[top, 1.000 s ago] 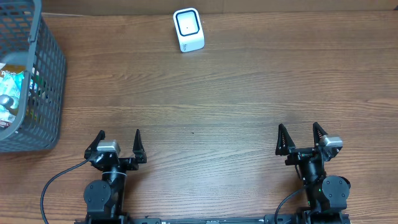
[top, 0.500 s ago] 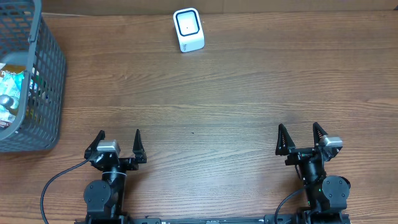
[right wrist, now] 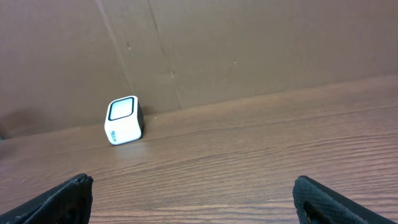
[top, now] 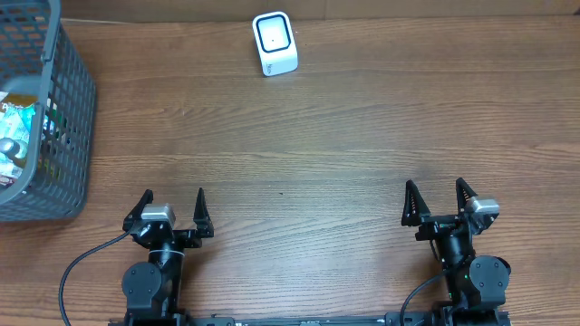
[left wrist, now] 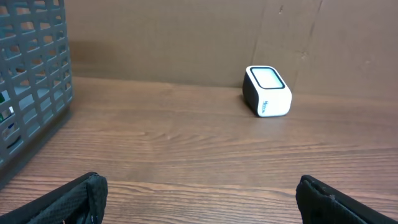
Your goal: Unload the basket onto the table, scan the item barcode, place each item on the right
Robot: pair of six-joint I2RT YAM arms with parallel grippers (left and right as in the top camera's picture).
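A small white barcode scanner with a dark-rimmed window stands at the back of the wooden table; it also shows as the scanner in the left wrist view and the scanner in the right wrist view. Packaged items lie inside the grey basket at the far left, partly hidden by its mesh. My left gripper rests open at the front left with nothing between its fingers. My right gripper stands open at the front right, also with nothing in it. Both are far from the scanner, but the left one is near the basket.
A brown cardboard wall runs along the table's back edge. The basket's mesh wall rises at the left of the left wrist view. A black cable curls by the left arm's base.
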